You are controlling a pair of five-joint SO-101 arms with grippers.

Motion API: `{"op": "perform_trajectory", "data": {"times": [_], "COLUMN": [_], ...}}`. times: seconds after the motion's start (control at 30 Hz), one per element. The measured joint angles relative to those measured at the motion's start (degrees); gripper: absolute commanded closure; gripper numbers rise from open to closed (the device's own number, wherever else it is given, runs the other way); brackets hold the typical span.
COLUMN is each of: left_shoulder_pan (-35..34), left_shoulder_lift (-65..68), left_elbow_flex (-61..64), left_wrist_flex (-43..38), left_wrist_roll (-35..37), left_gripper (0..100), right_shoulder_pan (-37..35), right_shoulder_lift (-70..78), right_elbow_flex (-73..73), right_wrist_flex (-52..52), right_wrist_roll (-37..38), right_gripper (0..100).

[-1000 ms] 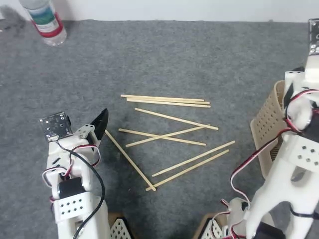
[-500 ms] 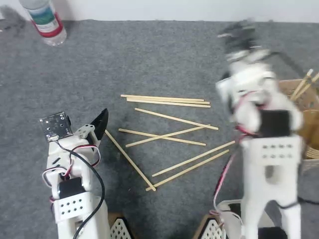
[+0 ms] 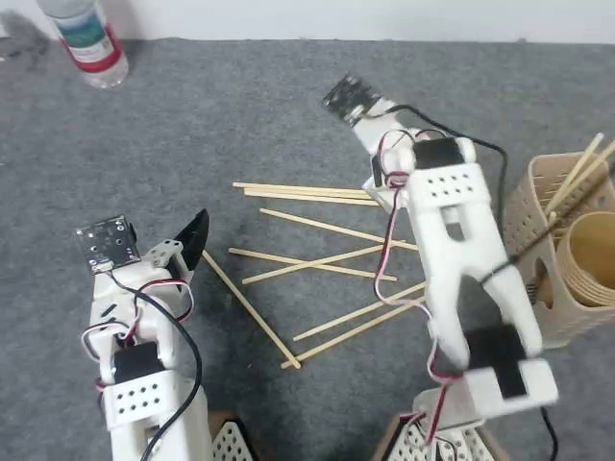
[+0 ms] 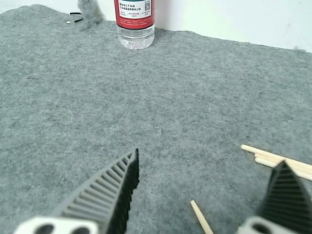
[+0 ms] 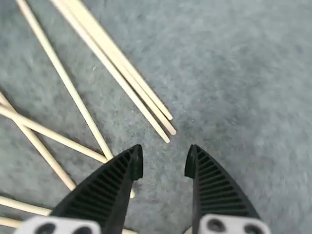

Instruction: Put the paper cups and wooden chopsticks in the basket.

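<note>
Across the middle of the high view, loose chopsticks (image 3: 317,261) lay scattered on the grey surface (image 3: 240,115). I saw my right claw (image 5: 163,156) hanging released, gripping nothing, its tips just beside the ends of the three at the upper edge of that scatter. At the lower left, my left claw (image 4: 208,161) hovered spread wide and empty, one chopstick's end near it. At the right edge stood the basket (image 3: 524,206), with stacked cups (image 3: 591,254) inside and a few sticks (image 3: 577,168) leaning out. A bottle (image 3: 86,34) stood in the upper left corner.
</note>
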Motion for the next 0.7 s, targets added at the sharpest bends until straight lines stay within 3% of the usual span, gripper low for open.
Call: {"op": "perform_trajectory", "data": {"times": [0.3, 0.7], "left_shoulder_pan": [0.0, 0.0], "left_shoulder_lift": [0.0, 0.0], "left_elbow_flex": [0.0, 0.0], "left_wrist_flex": [0.0, 0.0], "left_wrist_roll": [0.0, 0.0], "left_gripper": [61, 61], "right_shoulder_pan": [0.2, 0.2], "right_shoulder_lift": [14.5, 15.7], "right_elbow_flex": [-1.6, 3.5], "right_wrist_flex": [-1.2, -11.4], "right_wrist_roll": [15.0, 16.5], "right_gripper": [84.5, 84.5]}}
